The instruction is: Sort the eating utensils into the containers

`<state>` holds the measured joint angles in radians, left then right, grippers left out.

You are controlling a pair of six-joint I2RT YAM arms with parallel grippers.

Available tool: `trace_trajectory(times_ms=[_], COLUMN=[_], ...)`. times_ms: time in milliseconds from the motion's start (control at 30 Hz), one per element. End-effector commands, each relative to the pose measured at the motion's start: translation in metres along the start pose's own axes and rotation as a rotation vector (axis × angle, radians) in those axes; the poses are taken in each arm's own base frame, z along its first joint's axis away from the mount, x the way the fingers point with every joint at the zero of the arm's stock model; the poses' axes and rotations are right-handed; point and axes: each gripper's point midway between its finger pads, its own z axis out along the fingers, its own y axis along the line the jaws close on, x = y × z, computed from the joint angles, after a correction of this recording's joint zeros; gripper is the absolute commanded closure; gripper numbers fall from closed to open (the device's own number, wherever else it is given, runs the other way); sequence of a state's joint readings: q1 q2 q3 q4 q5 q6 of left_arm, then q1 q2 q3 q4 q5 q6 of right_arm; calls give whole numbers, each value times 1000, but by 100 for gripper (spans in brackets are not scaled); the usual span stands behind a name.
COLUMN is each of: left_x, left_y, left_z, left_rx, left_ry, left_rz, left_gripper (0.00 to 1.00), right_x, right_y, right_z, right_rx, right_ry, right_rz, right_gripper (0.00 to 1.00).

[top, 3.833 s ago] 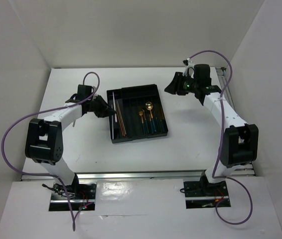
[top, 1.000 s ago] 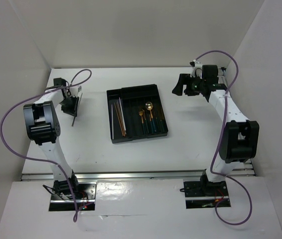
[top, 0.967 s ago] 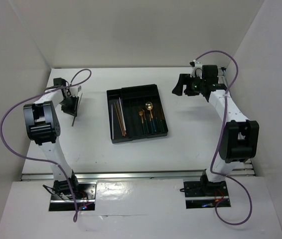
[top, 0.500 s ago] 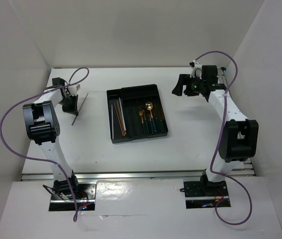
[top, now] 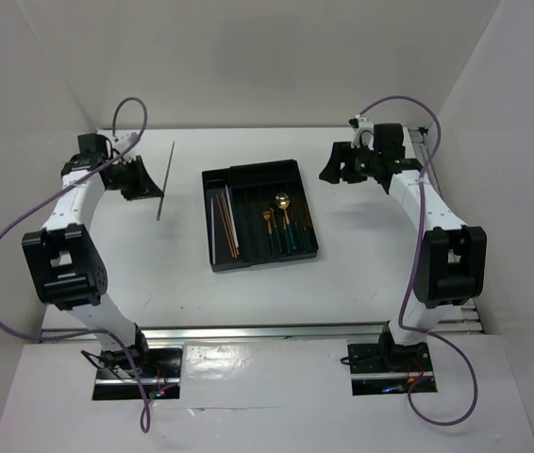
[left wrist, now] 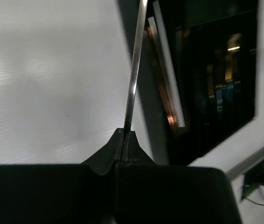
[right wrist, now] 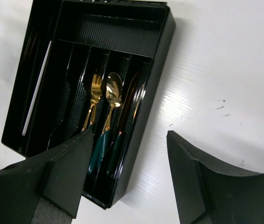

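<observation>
1. The left gripper (left wrist: 124,138) has its fingers pressed together on a thin silver chopstick (top: 165,179). In the wrist view a long length of the stick runs out past the fingertips.
2. Seen from above, the held chopstick is over the white table (top: 182,283), left of the black cutlery tray (right wrist: 108,29) and apart from it. It lies roughly parallel to the tray's long side.
3. The tray's leftmost slots already hold copper chopsticks (top: 230,226) and a pale stick (right wrist: 36,88). Further right lie a gold fork (right wrist: 94,86) and a gold spoon (right wrist: 113,86) with green handles.
4. The right gripper (right wrist: 128,140) hangs near the tray's far right corner with its fingers spread and nothing between them.
5. Risk of pivoting: the stick is smooth and narrow, and the pinch covers only a small patch. A quick swing towards the tray could make it rotate or slide between the fingers.
6. Risk of catching: the long free end could strike the tray's left wall, which might knock the stick loose or shove the tray.
7. Risk of missorting: the slots are narrow and close together. A tilted release could leave the stick across a divider or in the wrong slot.
8. Risk of collision: both arms work near the tray, so a careless crossing could bring them into contact.
</observation>
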<state>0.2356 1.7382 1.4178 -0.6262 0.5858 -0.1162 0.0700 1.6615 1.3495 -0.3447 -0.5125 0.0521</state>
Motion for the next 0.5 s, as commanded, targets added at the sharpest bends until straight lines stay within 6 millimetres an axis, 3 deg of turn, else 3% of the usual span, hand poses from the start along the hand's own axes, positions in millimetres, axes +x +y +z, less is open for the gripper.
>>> trace_trajectory(times_ms=[0, 200, 233, 300, 333, 467], left_x=[-14, -3, 7, 20, 36, 51], left_y=[-67, -126, -143, -157, -170, -186], left_z=[-26, -22, -17, -5, 4, 24], left_rx=[224, 379, 415, 429, 447, 428], left_ry=[-78, -36, -8, 33, 80, 102], left_rz=[-48, -116, -110, -155, -160, -250], left_gripper=[100, 100, 100, 100, 100, 100], right_x=[-13, -12, -12, -7, -7, -7], right_y=[11, 15, 16, 15, 15, 17], right_z=[-2, 0, 0, 1, 1, 1], right_rx=[-25, -33, -43, -43, -43, -52], right_ry=[-41, -37, -36, -27, -27, -26], right_rz=[-52, -57, -57, -52, -52, -52], right_gripper=[29, 31, 34, 34, 38, 39])
